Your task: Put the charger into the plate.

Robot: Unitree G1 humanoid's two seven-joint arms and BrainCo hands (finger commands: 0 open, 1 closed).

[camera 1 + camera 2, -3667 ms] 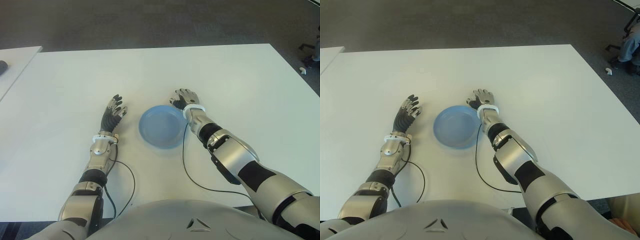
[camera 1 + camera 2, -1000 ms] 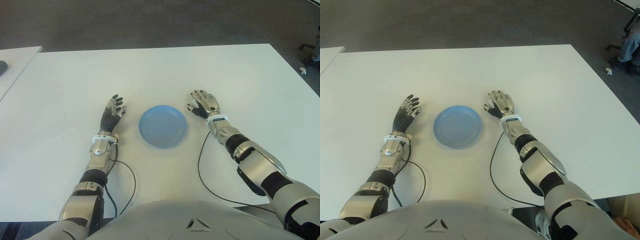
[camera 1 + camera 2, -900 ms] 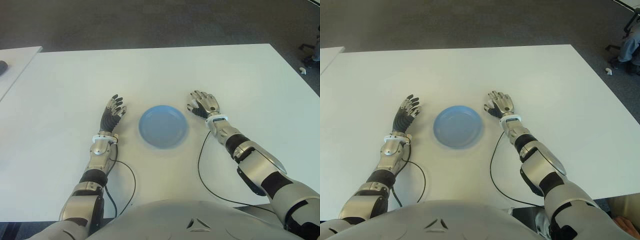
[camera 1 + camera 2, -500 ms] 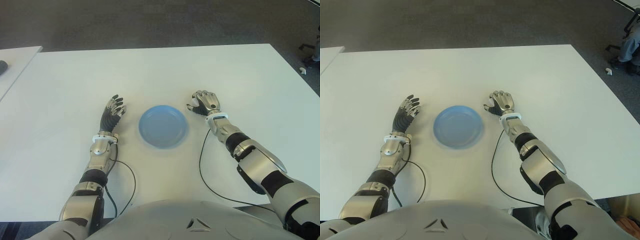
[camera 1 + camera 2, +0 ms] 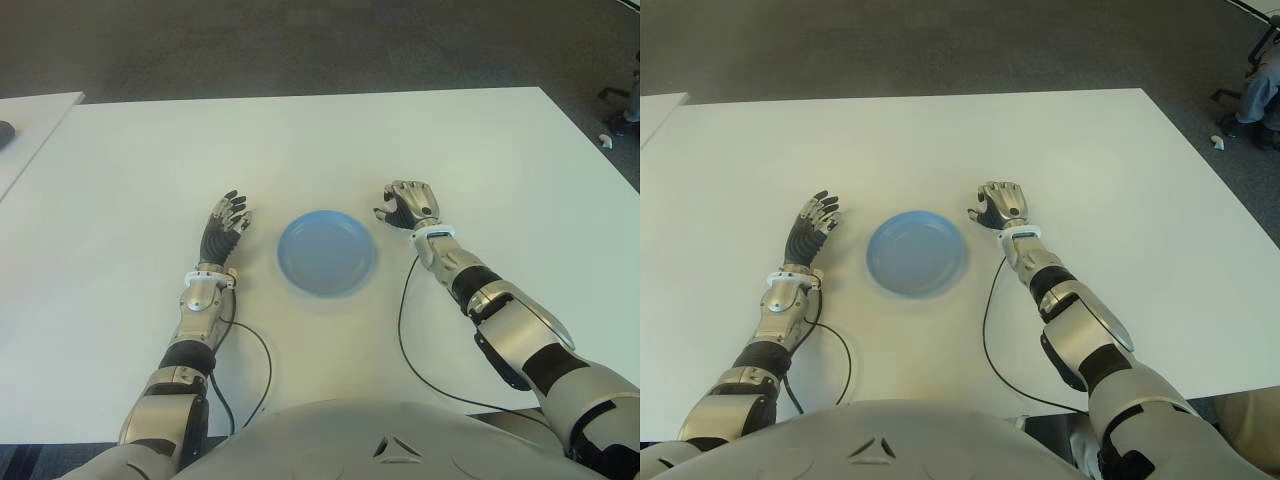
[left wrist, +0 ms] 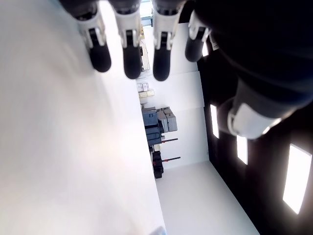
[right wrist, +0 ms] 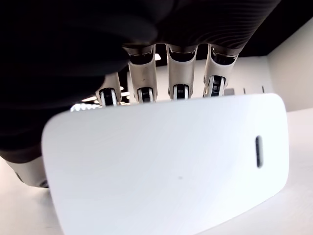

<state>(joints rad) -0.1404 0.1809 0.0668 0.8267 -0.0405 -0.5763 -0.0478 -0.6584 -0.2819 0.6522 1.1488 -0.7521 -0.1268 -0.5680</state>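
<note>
A blue plate sits on the white table between my two hands, with nothing in it. The white charger, a rounded slab with a small slot, fills the right wrist view. My right hand is just right of the plate, palm down, its fingers curled around the charger's far edge. The eye views hide the charger under that hand. My left hand shows left of the plate with fingers straight and holding nothing.
A black cable runs along the table from my right wrist toward my body, another from the left wrist. A second white table stands at the far left across a narrow gap. Dark carpet lies beyond the far edge.
My right hand left the plate's far right rim and moved to the right of the plate. Over the last second its fingers curled in. Plate and left hand have not moved.
</note>
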